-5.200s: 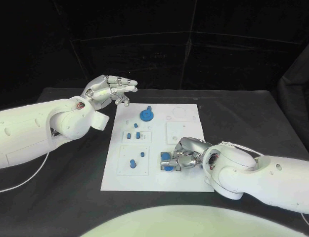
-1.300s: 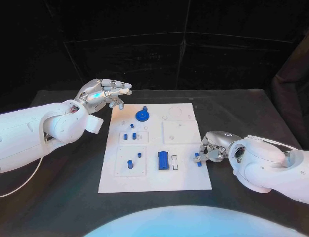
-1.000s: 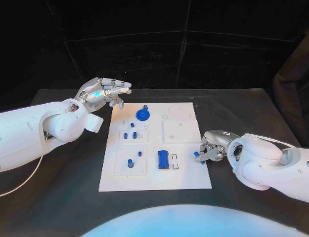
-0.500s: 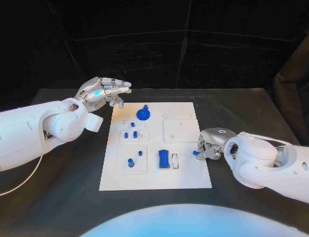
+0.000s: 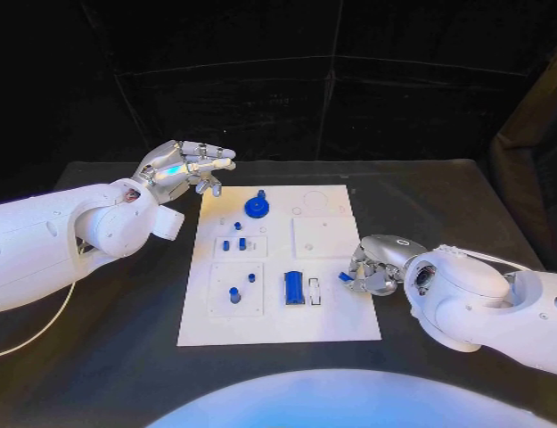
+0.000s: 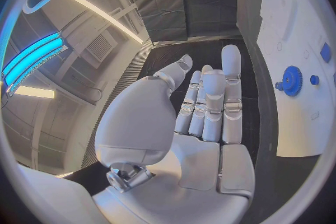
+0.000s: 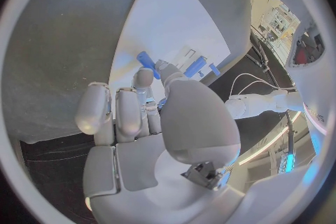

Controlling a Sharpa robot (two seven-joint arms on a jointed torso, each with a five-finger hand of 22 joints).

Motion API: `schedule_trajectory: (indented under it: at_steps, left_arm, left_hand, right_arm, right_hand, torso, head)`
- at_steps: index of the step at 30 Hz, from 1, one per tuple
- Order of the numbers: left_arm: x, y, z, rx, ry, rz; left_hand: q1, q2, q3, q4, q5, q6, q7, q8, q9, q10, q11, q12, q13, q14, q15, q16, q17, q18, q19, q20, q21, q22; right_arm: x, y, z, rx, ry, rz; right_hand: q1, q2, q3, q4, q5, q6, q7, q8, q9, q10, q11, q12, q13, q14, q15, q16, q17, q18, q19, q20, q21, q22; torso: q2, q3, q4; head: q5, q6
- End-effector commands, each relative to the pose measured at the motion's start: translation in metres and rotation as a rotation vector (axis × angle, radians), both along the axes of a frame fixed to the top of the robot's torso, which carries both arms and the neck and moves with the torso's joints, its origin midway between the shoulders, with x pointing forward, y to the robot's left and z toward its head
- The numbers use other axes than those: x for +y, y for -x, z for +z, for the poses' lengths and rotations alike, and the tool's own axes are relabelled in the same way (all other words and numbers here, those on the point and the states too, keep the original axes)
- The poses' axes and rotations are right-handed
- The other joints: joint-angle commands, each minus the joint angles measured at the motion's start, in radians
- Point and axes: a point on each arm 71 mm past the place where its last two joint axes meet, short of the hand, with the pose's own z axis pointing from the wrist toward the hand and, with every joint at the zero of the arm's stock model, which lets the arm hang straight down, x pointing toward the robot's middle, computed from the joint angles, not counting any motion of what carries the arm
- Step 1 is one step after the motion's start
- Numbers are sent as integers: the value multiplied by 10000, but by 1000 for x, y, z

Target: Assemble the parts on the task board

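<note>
On the task board point(image 5: 330, 321), a blue block point(image 5: 292, 287) is seated in a near recess. A small blue part point(image 5: 347, 277) is pinched by the right hand point(image 5: 374, 266) at the board's right edge. The left hand point(image 5: 182, 167) is held loosely curled, empty, above the counter point(image 5: 432, 196) at the far left.

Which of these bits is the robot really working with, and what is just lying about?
Part of the job:
white board
blue gear
blue block
small blue pegs
small blue piece, pinched by the right hand

Just about:
black table
left hand, raised beside the board, holding nothing
</note>
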Motion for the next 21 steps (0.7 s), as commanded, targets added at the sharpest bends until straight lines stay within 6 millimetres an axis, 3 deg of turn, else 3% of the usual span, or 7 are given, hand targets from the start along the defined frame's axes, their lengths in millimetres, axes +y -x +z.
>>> schedule_trajectory:
  at_steps: [1, 10, 14, 21]
  left_arm:
    - [-1, 0, 1, -4, 96, -96]
    - [-1, 1, 1, 17, 85, -94]
    - [-1, 1, 2, 17, 90, -103]
    - [-1, 2, 2, 18, 92, -102]
  left_hand:
    - [-39, 92, -65, 19, -24, -66, -23, 0, 2, -60, 2, 49, -8, -25, 37, 24, -10, 125, 13, 72, -47, -11]
    - [-36, 97, -86, 23, -24, -71, -21, 2, 2, -69, 3, 58, -8, -24, 38, 32, -5, 125, 17, 73, -54, -17]
    - [-36, 97, -86, 23, -24, -71, -21, 2, 2, -69, 3, 58, -8, -24, 38, 32, -5, 125, 17, 73, -54, -17]
    - [-36, 97, -86, 23, -24, -71, -21, 2, 2, -69, 3, 58, -8, -24, 38, 32, -5, 125, 17, 73, -54, -17]
  right_arm:
    - [3, 1, 3, 73, -1228, -421]
    - [11, 1, 0, 611, -1961, -670]
    - [15, 0, -6, 1261, -2087, -879]
    - [25, -3, -13, 1963, -2223, -1028]
  right_hand:
    - [-179, -229, 430, 116, 110, 110, -10, -108, 22, 111, 17, 63, 44, 333, -69, 45, 36, -79, 72, 11, 85, 58]
    - [-611, -612, 1032, 301, 524, 306, -49, -128, 107, 281, -12, 275, 218, 374, -91, 179, 221, -112, 164, -10, 184, 265]
    - [-700, -638, 1079, 333, 660, 349, -60, -119, 134, 311, -17, 307, 245, 383, -97, 219, 275, -120, 184, -15, 207, 315]
    - [-913, -638, 1105, 423, 867, 443, -95, -88, 195, 414, -43, 474, 378, 413, -115, 332, 427, -131, 210, -29, 241, 384]
  torso:
    - [14, -3, 8]
    - [9, -9, 1]
    - [14, -19, 19]
    - [13, 1, 13]
  head:
    - [23, -33]
    - [32, -83]
    - [30, -101]
    - [52, -113]
